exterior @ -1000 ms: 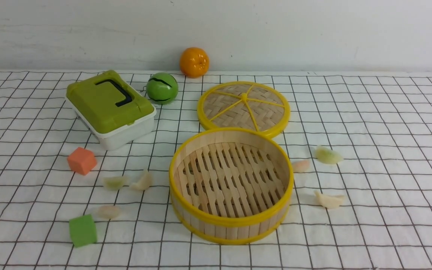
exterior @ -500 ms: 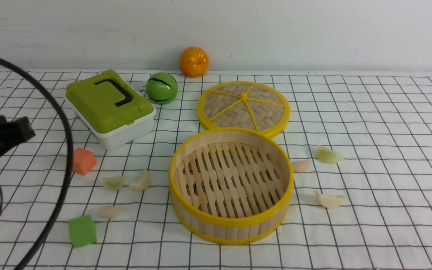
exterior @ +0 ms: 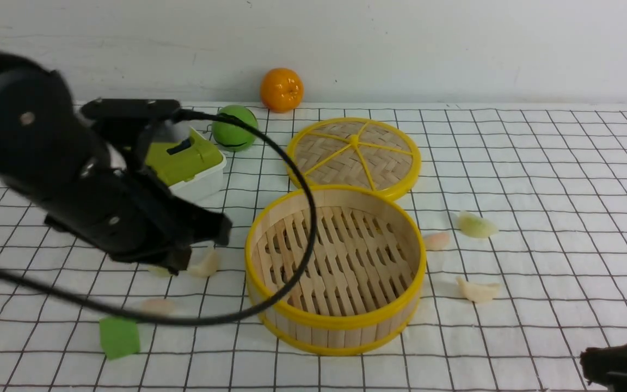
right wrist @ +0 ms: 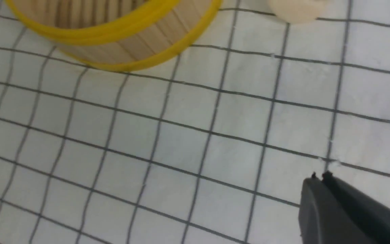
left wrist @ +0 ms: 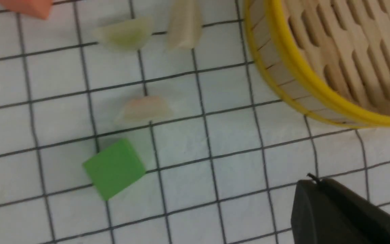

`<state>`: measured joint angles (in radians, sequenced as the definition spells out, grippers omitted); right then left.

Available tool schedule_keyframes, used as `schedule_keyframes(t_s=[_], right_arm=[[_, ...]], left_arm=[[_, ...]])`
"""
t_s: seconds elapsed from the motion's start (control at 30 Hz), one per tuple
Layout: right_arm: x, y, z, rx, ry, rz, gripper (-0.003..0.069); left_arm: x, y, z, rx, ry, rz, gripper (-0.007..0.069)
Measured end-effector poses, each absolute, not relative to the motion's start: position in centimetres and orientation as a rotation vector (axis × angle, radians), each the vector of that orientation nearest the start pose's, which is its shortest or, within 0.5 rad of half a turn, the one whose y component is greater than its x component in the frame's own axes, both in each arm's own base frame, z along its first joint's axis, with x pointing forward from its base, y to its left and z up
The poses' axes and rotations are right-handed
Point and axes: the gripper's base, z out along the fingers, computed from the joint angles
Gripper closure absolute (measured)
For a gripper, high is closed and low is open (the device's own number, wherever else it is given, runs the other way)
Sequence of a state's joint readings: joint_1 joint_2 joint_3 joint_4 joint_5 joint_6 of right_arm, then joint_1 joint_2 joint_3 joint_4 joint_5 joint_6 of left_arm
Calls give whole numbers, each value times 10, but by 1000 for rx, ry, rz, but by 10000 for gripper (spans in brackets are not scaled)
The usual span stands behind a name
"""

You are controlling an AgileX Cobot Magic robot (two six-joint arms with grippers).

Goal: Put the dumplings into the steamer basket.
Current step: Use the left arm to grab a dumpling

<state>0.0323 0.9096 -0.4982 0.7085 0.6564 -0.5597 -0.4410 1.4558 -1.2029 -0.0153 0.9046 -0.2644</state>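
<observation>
Pincers: left pincer [left wrist: 311, 179] shut, empty; right pincer [right wrist: 318, 178] shut, empty. You must open either one before any pick.

Front view. Centre of frame: steamer basket [exterior: 335, 326], upright on the tabletop [exterior: 536, 163], slatted floor bare, nothing in it yet. Left of centre, under the left arm: white dumpling [exterior: 206, 264], near the steamer basket wall but apart; green dumpling [exterior: 157, 271], mostly hidden; pinkish dumpling [exterior: 157, 306], lower, just above the green cube [exterior: 120, 337]. Right of centre: second green dumpling [exterior: 477, 225]; second pinkish dumpling [exterior: 436, 240], just beside the steamer basket; second white dumpling [exterior: 478, 291]. Behind the steamer basket: lid [exterior: 352, 152], lying flat.

Left wrist view. Green dumpling [left wrist: 124, 34] and white dumpling [left wrist: 184, 25] lie side by side, not touching. Pinkish dumpling [left wrist: 144, 108] lies between them and the green cube [left wrist: 113, 167]. All are apart from the left pincer.

Right wrist view. Second white dumpling [right wrist: 296, 10] is cut off by the frame edge, near the steamer basket [right wrist: 130, 37], well apart from the right pincer.

Handling, judged, all six: light, small, smooth, probably slightly yielding; liable to skid on the cloth or squirt from the jaws. Take each across its plump middle, jaws astride the short width, not at the thin tips.
</observation>
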Motion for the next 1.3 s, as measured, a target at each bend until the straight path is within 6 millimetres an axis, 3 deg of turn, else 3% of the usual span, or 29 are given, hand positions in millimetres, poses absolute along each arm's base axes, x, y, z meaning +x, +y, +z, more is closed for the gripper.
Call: schedule_keyframes(t_s=[0.2,0.3,0.47,0.6,0.73,1.0,1.3], right_arm=[[153,52,253,-332,2312,652,661],[152,54,254,-368,2305,668,660],[151,54,254,-375,2305,671,660],[151,54,254,-375,2304,672,659],[151,54,254,-375,2302,668,656],[153,53,254,-369,2293,653,652],[153,53,254,-375,2290,648,643]], left_arm=[[330,-150,282,168,2709,-148,637],[349,-154,268,114,2735,-80,627],[364,-153,256,76,2778,-101,579],[378,-129,248,-26,2822,-244,561],[391,-111,235,-13,2832,-306,520],[399,-112,217,155,2835,-248,363],[405,-110,214,212,2780,-194,347]])
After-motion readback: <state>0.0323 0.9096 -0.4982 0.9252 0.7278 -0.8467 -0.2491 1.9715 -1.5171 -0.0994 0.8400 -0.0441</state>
